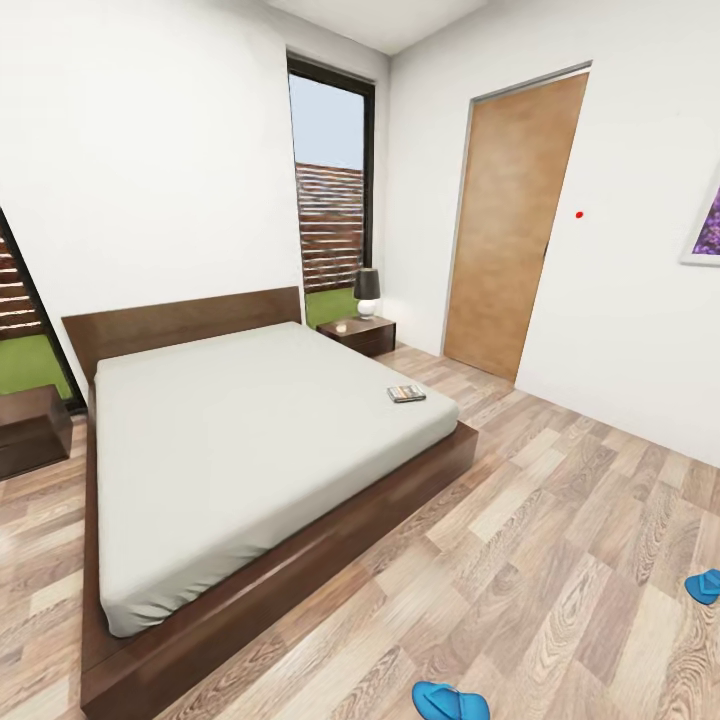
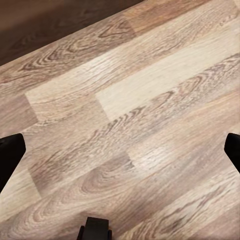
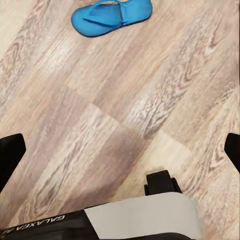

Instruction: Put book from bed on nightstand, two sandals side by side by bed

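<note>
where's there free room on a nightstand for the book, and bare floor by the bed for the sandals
The far nightstand is crowded: a lamp and a small object share its top. The near nightstand at the bed's other side looks bare on top. Floor along the bed's foot end, between the frame and the two sandals, is open.
</note>
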Motion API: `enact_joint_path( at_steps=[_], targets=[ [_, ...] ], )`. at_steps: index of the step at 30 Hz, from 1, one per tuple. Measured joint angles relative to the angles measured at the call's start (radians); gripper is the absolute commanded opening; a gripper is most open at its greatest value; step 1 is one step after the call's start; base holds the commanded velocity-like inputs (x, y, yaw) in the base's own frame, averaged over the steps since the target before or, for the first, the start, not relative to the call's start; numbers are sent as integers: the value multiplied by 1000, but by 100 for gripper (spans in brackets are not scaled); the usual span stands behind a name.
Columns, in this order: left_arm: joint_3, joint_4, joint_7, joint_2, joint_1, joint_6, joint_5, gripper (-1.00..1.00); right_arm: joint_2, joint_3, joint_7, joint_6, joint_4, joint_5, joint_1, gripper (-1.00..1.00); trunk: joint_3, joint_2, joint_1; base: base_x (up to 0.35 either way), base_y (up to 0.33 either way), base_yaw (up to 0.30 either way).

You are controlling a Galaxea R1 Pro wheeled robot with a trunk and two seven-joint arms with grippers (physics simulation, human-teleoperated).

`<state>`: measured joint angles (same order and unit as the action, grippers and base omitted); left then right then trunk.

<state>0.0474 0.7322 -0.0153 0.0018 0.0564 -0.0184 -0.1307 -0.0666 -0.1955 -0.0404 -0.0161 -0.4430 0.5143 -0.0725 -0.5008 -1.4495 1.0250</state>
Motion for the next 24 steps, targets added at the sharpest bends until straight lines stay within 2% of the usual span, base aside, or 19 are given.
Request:
enact_joint_path(
  at_steps=[3,7,9,10,13,14,15,16,17,18,19,21,22,24],
  targets=[
    [0,0,0,0,0,0,0,100,-11,73,-3,18,-157,105,0,100,0,0,0,0,0,0],
    [0,0,0,0,0,0,1,100,-14,100,-10,82,-327,172,-5,100,0,0,0,0,0,0],
    [-17,0,0,0,0,-6,1,100,2,107,-94,114,-372,188,-116,100,0,0,0,0,0,0],
    [-22,0,0,0,0,-8,1,100,9,108,-114,115,-371,189,-140,100,0,0,0,0,0,0],
    [-45,0,0,0,0,-23,0,100,49,112,-225,114,-290,194,-284,100,0,0,0,0,0,0],
    [-52,0,0,0,0,-31,-1,100,60,111,-288,113,-212,236,-376,100,0,0,0,0,0,0],
    [-54,0,0,0,0,-33,-1,100,64,111,-315,112,-199,279,-428,100,0,0,0,0,0,0],
    [-55,0,0,0,0,-34,-1,100,66,111,-345,112,-189,333,-450,100,0,0,0,0,0,0],
    [-56,0,0,0,0,-37,-1,100,67,111,-395,113,-183,409,-476,100,0,0,0,0,0,0],
    [-56,0,0,0,0,-42,-1,100,68,111,-451,113,-178,489,-498,100,0,0,0,0,0,0],
    [-55,0,0,0,0,-45,0,100,68,111,-479,112,-176,528,-506,100,0,0,0,0,0,0],
    [-56,1,0,1,0,-57,0,100,68,111,-559,111,-169,651,-525,100,0,0,0,0,0,0],
    [-57,1,0,0,0,-62,0,100,67,110,-579,110,-164,690,-529,100,0,0,0,0,0,0],
    [-62,1,0,0,0,-67,1,100,66,111,-600,108,-143,734,-534,100,0,0,0,0,0,0]
  ],
)
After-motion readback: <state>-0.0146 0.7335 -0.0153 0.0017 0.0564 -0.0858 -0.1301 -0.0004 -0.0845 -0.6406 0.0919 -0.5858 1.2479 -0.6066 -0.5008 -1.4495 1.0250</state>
